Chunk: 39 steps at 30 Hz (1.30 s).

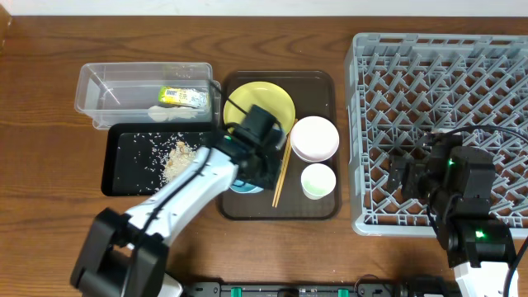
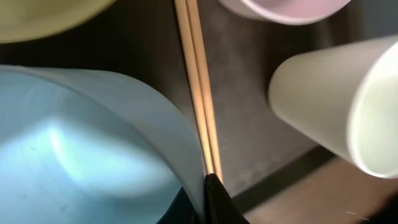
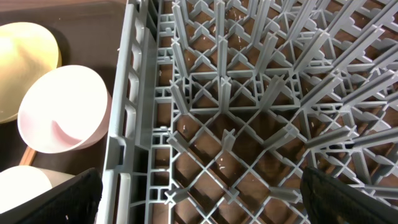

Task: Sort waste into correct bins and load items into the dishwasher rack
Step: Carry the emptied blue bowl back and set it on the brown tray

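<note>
My left gripper [image 1: 252,169] is shut on the rim of the light blue bowl [image 2: 74,137], with the bowl wall between its fingers [image 2: 208,199]. From overhead only a sliver of the bowl [image 1: 243,189] shows under the gripper. The chopsticks [image 1: 280,177] [image 2: 198,93] lie just beside the bowl. The yellow plate [image 1: 264,103], white bowl [image 1: 314,138] and small white cup [image 1: 318,181] sit on the brown tray [image 1: 322,82]. My right gripper [image 1: 412,173] [image 3: 202,199] is open and empty over the left part of the grey dishwasher rack [image 1: 445,82] [image 3: 249,93].
The clear tub [image 1: 144,87] at the back left holds the green-and-orange wrapper [image 1: 182,97]. The black tray [image 1: 124,157] in front of it holds the rice scraps [image 1: 176,157]. The rack's left wall stands next to the brown tray.
</note>
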Each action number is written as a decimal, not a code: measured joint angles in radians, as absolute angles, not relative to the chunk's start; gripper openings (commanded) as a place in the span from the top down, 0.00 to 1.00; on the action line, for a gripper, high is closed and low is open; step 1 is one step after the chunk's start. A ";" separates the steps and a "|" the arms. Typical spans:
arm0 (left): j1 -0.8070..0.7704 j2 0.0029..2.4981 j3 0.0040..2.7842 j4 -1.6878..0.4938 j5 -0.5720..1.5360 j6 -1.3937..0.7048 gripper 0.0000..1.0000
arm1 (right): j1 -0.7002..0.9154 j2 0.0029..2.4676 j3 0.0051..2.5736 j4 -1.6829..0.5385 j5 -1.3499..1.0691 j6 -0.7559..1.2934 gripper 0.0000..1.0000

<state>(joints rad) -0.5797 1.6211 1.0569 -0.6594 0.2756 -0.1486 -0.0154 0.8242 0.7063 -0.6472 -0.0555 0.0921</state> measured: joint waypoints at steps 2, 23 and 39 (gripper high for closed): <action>-0.607 1.644 1.057 -0.646 0.234 -0.149 0.93 | -0.015 0.824 0.706 -0.647 -0.056 0.092 0.01; -0.645 1.580 1.132 -0.585 0.212 -0.133 0.50 | -0.015 0.824 0.706 -0.647 -0.056 0.092 0.01; -0.718 1.662 1.133 -0.525 0.268 -0.162 0.50 | -0.015 0.824 0.706 -0.651 -0.056 0.092 0.01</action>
